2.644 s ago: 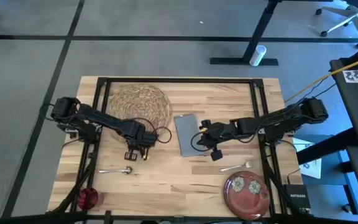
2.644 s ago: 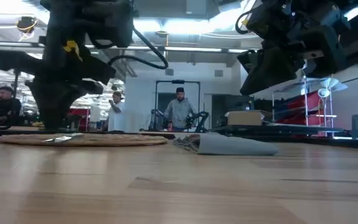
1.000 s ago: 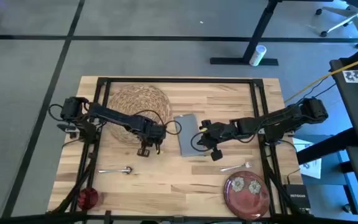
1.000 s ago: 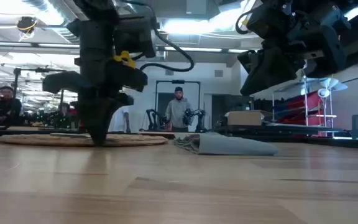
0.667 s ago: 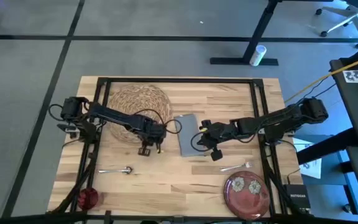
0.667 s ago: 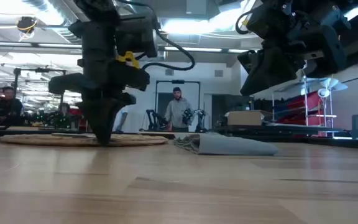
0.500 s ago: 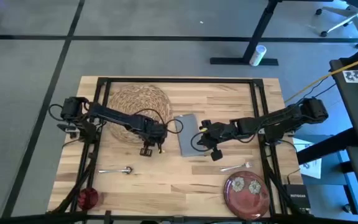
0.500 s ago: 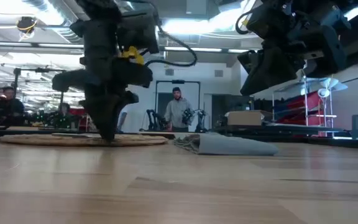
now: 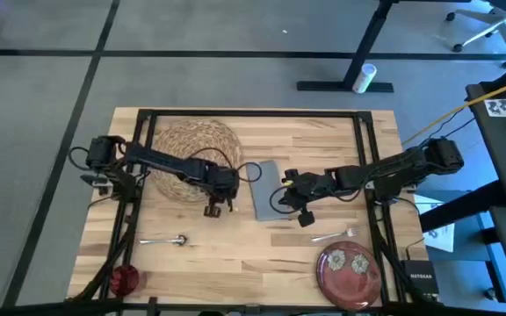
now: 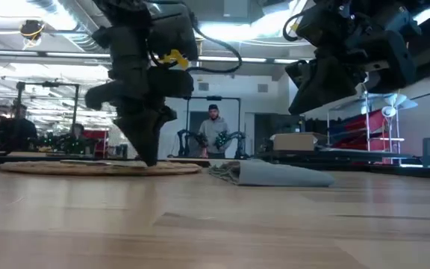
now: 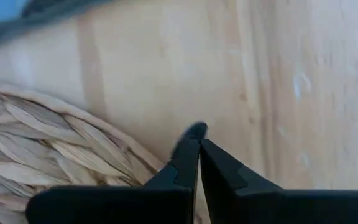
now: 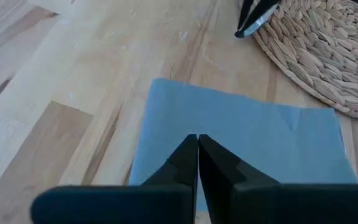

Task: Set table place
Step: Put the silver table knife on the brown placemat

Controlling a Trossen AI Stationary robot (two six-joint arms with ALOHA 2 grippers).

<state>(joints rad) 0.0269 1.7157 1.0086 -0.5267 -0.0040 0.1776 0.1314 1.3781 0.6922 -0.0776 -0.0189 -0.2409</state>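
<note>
The round woven straw mat (image 9: 197,149) lies flat at the table's far left. My left gripper (image 9: 213,209) points down with its fingers shut, its tips (image 11: 195,133) at the mat's near right rim. The grey napkin (image 9: 264,189) lies flat to the right of the mat. My right gripper (image 12: 197,138) hovers shut over the napkin's near part, well above it in the low view (image 10: 327,75). The dark red plate (image 9: 350,268) sits at the near right, and the red cup (image 9: 123,279) at the near left. My left gripper comes from above, slanting, and its shut fingertips (image 10: 149,158) reach down to the mat's near right rim (image 11: 143,163). The mat lies flat on the table. Whether the tips press on the rim or only stand against it, I cannot tell.
A spoon (image 9: 167,240) lies near the front left, a fork (image 9: 336,234) just beyond the plate. A black frame (image 9: 253,113) runs along the table's far and side edges. People and equipment show in the room beyond (image 10: 213,134). Bare wood lies at the near middle.
My left gripper has slid toward the table's right edge along the mat's near rim, tipping a little as it goes and staying low. The mat, the napkin and my right gripper keep their places.
</note>
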